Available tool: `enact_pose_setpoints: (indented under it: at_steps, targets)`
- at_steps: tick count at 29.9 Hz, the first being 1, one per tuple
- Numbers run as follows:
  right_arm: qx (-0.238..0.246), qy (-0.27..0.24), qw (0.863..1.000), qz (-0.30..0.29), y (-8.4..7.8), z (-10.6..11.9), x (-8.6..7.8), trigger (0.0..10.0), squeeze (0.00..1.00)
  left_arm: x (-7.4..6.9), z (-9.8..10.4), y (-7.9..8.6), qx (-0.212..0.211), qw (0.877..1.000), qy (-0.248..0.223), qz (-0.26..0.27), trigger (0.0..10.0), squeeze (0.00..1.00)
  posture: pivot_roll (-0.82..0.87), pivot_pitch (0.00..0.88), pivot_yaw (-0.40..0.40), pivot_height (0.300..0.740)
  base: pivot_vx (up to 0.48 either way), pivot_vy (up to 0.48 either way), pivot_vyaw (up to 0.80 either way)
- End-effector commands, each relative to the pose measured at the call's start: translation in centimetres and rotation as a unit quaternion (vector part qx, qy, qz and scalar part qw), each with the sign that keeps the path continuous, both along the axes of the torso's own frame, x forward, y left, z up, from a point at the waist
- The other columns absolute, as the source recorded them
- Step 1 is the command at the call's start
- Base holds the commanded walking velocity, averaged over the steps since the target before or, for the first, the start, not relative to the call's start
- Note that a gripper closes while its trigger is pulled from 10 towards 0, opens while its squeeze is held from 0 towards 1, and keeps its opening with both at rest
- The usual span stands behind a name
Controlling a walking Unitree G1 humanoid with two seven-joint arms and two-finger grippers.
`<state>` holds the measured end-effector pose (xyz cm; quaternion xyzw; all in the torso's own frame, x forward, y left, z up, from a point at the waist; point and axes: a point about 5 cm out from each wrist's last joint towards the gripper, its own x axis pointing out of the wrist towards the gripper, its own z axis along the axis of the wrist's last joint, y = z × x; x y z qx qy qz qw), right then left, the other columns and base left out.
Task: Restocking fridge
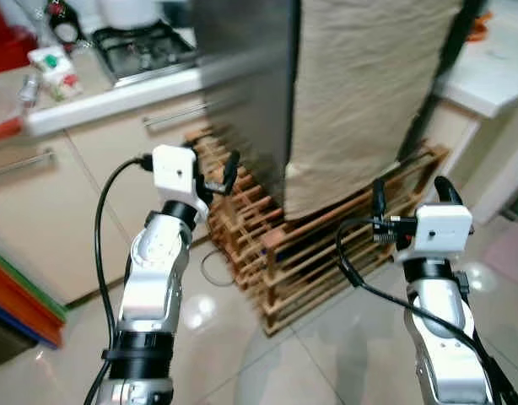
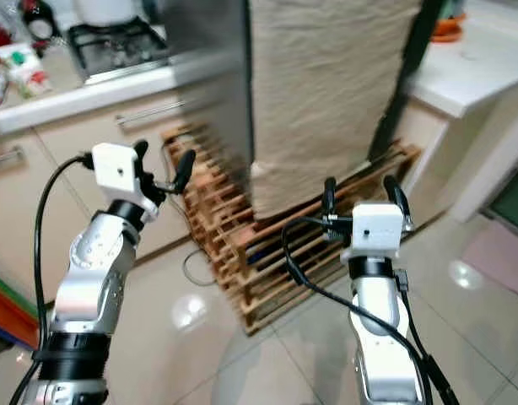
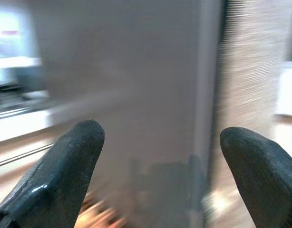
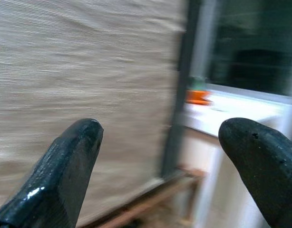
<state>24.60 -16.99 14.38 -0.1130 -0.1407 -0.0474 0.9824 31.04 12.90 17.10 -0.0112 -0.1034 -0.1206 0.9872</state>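
Gaping wide and holding nothing, the jaws of the left gripper [image 1: 218, 179] and the right gripper [image 1: 408, 201] are raised before the fridge [image 1: 246, 80]. Its front is draped in beige cloth [image 1: 369, 93], and it stands on a wooden slatted rack [image 1: 301, 245]. Head views add the stove [image 1: 145, 49] on the counter [image 1: 116, 97]; the right wrist view adds an orange object [image 4: 198, 96] on the white counter [image 4: 241, 111].
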Motion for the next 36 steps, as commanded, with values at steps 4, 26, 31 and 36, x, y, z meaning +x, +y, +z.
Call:
enact_pose_setpoints:
  at_steps: [4, 26, 31, 36]
  targets:
    - [0.002, 0.015, 1.000, -0.003, -0.4, -0.6, 0.2, 10.0, 0.00, 0.2, 0.5, -1.1, -0.013, 1.000, 0.002, -0.024, 10.0, 0.00, -0.12, 0.000, 0.072, 0.740, 0.421, 0.061, -0.67]
    - [0.002, 0.025, 1.000, 0.013, -0.3, -1.3, 0.8, 10.0, 0.00, 1.6, 1.8, -1.7, 0.017, 0.998, 0.006, -0.067, 10.0, 0.00, -0.12, 0.000, 0.070, 0.740, 0.071, 0.050, -0.03]
    - [0.001, 0.026, 1.000, 0.010, -0.6, -1.2, 0.6, 10.0, 0.00, 2.5, 3.2, -1.7, 0.027, 0.993, 0.026, -0.108, 10.0, 0.00, -0.13, 0.000, 0.079, 0.740, 0.000, 0.000, 0.00]
    - [0.000, 0.035, 0.999, 0.004, -1.0, -1.6, 0.2, 10.0, 0.00, 2.1, 4.2, -2.1, 0.033, 0.987, 0.047, -0.148, 10.0, 0.00, -0.13, 0.000, 0.080, 0.740, 0.000, 0.000, 0.00]
